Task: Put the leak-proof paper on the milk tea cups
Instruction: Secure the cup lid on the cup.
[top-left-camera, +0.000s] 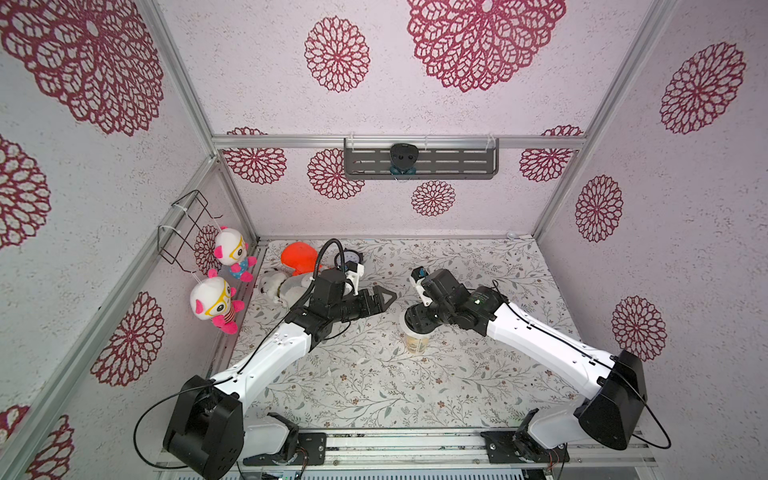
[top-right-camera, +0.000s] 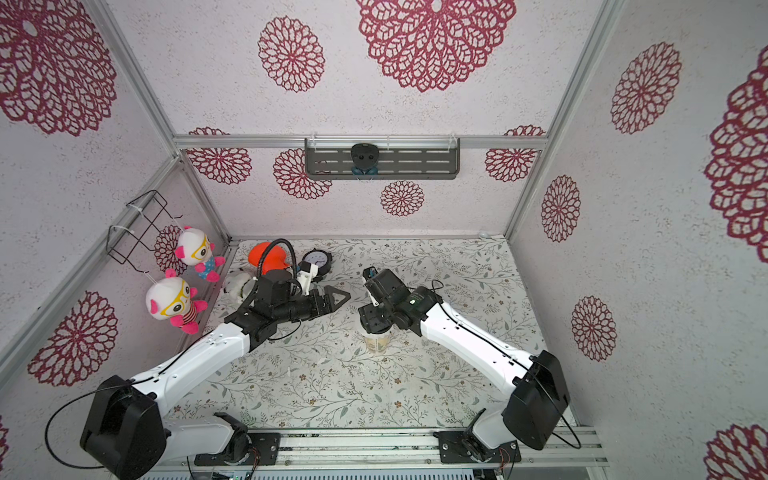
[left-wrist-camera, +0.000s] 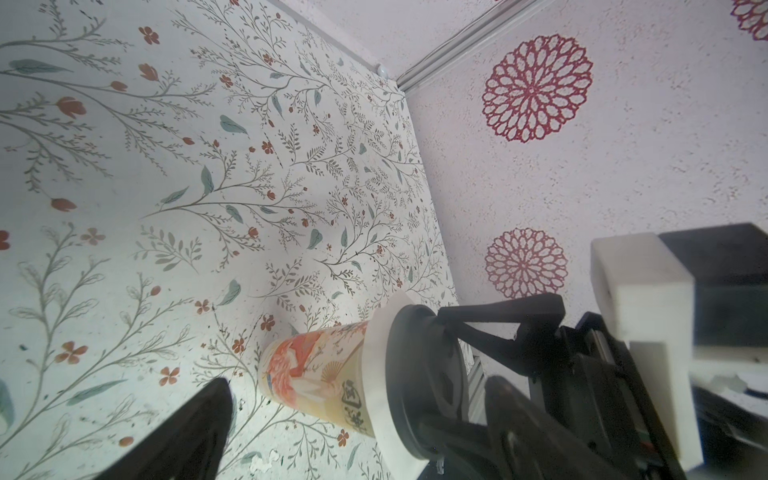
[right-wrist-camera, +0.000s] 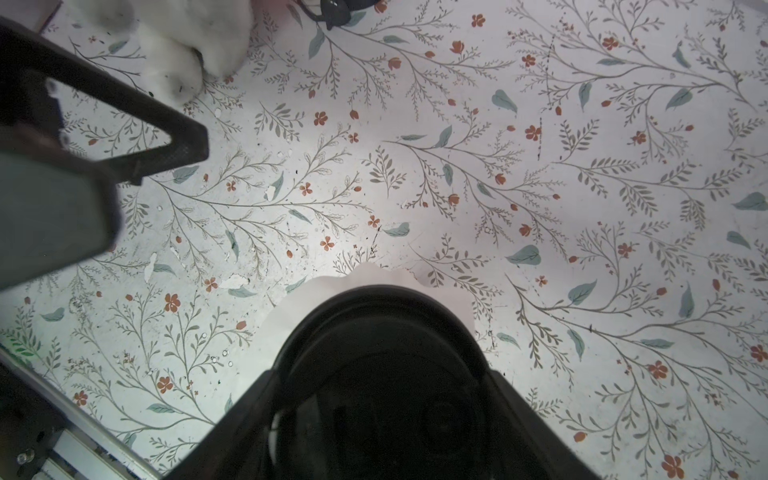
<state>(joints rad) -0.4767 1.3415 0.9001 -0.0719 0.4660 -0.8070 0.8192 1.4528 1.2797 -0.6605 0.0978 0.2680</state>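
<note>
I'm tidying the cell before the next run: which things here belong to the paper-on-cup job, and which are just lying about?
Job in hand:
- milk tea cup
- leak-proof paper, draped over its mouth
- black lid, above the paper, gripped by the right pincer

Lying about:
- orange plastic thing
- round dial
- loose white plush
- two hanging dolls
- wire rack

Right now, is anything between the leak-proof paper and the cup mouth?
Nothing visible. The leak-proof paper already lies across the mouth of the cup, edges hanging past it, pinned under the black lid that the right hand grips from above. The left hand is open, off to one side, touching neither.
</note>
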